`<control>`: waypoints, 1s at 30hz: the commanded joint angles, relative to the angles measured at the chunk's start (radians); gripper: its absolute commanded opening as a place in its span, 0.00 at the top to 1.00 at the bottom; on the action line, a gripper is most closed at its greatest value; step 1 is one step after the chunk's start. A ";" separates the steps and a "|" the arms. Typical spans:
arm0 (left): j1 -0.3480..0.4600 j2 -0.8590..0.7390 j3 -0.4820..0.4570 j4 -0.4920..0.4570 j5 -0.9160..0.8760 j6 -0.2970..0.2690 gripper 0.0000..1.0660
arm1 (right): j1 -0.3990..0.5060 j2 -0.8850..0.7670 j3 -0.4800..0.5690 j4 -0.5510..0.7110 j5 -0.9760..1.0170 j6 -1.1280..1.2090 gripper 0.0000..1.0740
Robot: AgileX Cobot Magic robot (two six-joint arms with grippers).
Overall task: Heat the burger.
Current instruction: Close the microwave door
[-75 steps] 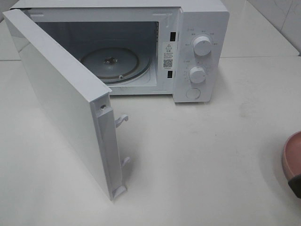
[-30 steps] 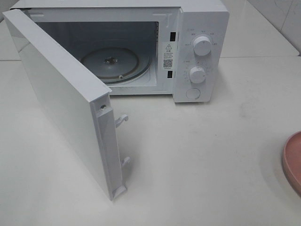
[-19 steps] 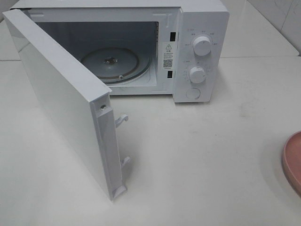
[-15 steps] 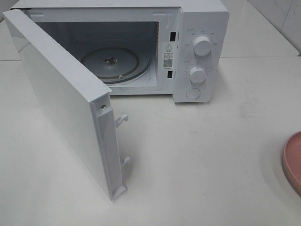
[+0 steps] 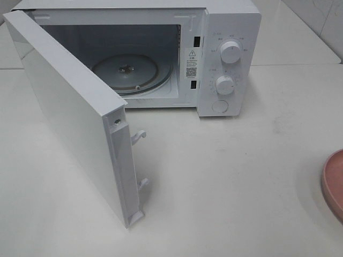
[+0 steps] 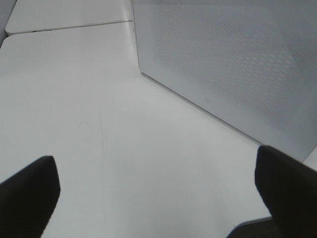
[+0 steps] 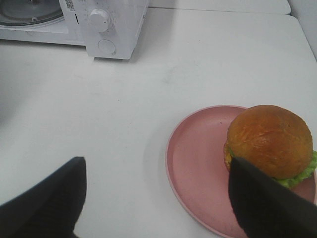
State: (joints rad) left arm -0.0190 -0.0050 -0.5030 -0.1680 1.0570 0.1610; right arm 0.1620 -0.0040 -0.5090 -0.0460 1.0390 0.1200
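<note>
At the desk's right edge, nearest the camera, sits the pink plate, mostly out of the high view. Right wrist view shows the burger on the plate's far side. Right gripper hangs above the plate's near rim, fingers spread wide, holding nothing. Left gripper hangs over bare desk beside the door's outer face, fingers fully apart, empty too.

Further back, the microwave door stands swung out toward the front left. Behind it the microwave sits at the desk's back edge, cavity open, glass turntable bare.

Step, as I read it: door open, burger already set back on the plate and released. Next move: no further pick-up; the arms stay back, the burger stays on the plate.

Writing: warning sticker with QR code on the frame, two dials with marks around them, all too small to read. No brand visible.
</note>
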 commanded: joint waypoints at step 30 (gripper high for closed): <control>0.001 0.059 -0.026 0.001 -0.122 -0.012 0.11 | -0.007 -0.026 0.002 0.004 -0.001 -0.006 0.29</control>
State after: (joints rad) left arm -0.0190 0.0530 -0.5220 -0.1640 0.9680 0.1600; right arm 0.1620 -0.0040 -0.5090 -0.0460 1.0390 0.1200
